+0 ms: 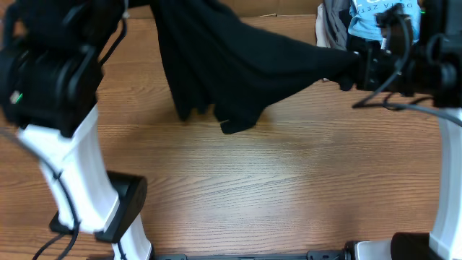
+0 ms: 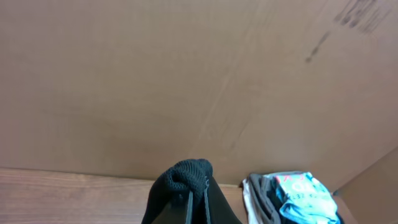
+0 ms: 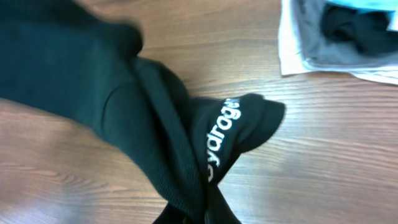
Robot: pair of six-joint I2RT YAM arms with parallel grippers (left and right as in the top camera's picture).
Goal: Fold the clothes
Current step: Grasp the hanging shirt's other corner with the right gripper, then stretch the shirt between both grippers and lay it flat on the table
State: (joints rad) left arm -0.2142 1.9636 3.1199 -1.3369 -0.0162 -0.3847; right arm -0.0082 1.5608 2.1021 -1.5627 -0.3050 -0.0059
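Overhead, the black T-shirt [image 1: 238, 65] hangs off the table [image 1: 289, 188], stretched as a sagging sheet from the upper left down to the right. Its thin, matte fabric falls in long soft pleats, and the lowest corner droops to a rounded point near the wood at mid-table. The right gripper [image 1: 351, 70] is clamped on the shirt's narrow right-hand end, where the cloth draws tight into a taper. Seen from the right wrist, the folds converge at the fingers, and a curled flap shows white lettering [image 3: 221, 134]. The left gripper [image 2: 189, 208] pinches a bunched knob of the same knit; its fingers show plainly in front of the cloth.

Behind stands a plain brown cardboard wall [image 2: 155, 81], close to the table's far edge. A pile of grey and white garments [image 1: 333, 29] topped by a light-blue one [image 1: 372, 22] sits at the far right corner, just beside the right arm. Bare wood-grain table spreads across the whole near half.
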